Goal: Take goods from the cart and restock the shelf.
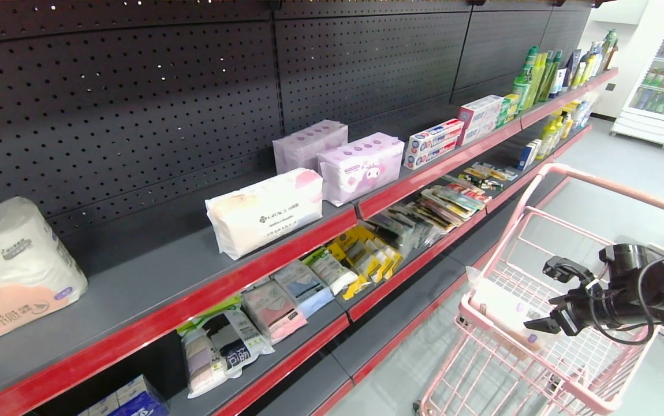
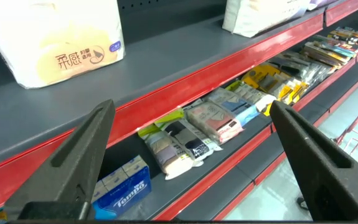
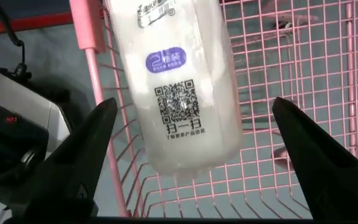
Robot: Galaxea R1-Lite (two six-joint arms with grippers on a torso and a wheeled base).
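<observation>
A pink wire cart [image 1: 545, 370] stands at the lower right in the head view, before the shelf [image 1: 153, 277]. A white wrapped package [image 1: 502, 312] with a purple label lies in the cart against its near wall. My right gripper [image 1: 550, 297] hangs open just above that package, not touching it. In the right wrist view the package [image 3: 179, 87] lies between and beyond the open gripper [image 3: 194, 168]. My left gripper [image 2: 191, 180] is open and holds nothing, in front of the red-edged shelf boards [image 2: 185, 87].
The top board holds a toilet paper pack [image 1: 14, 266], a white tissue pack [image 1: 265, 211], purple tissue packs [image 1: 361, 164] and toothpaste boxes [image 1: 433, 141], with bare board between the first two. Lower boards carry small packets [image 2: 216, 121]. A drinks fridge [image 1: 661, 69] stands far right.
</observation>
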